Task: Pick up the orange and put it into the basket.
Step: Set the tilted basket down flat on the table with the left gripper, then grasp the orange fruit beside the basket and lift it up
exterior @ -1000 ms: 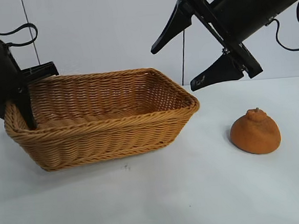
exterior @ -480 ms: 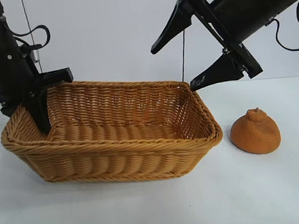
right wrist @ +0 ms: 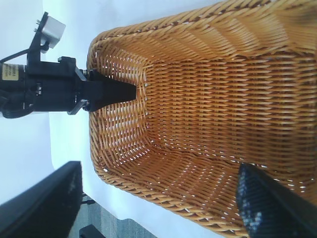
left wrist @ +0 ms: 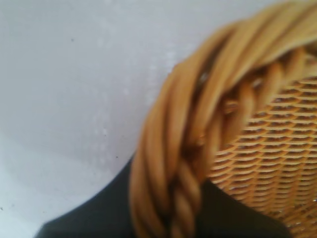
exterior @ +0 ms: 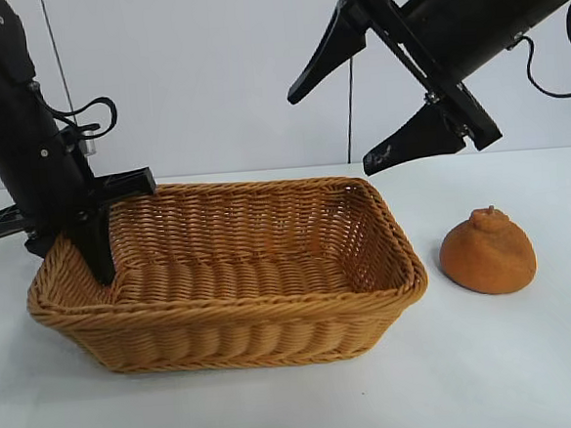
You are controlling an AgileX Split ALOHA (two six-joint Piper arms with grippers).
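The orange (exterior: 487, 252) sits on the white table, to the right of the basket and apart from it. The wicker basket (exterior: 273, 318) stands flat on the table at centre-left. My left gripper (exterior: 84, 244) is shut on the braided rim at the basket's left end, one finger inside and one outside; the left wrist view shows the rim (left wrist: 184, 148) pinched between the dark fingers (left wrist: 99, 220). My right gripper (exterior: 331, 132) is open and empty, held high above the basket's right end. The right wrist view looks down into the empty basket (right wrist: 213, 99) and shows the left gripper (right wrist: 106, 92) on its far rim.
The white table (exterior: 309, 408) extends in front of the basket and around the orange. A pale wall stands behind. The table's edge (right wrist: 143, 208) shows in the right wrist view beyond the basket.
My left gripper has moved right, dragging the basket with it and turning it; the basket now lies flat and closer to the orange. The right arm and orange have not moved.
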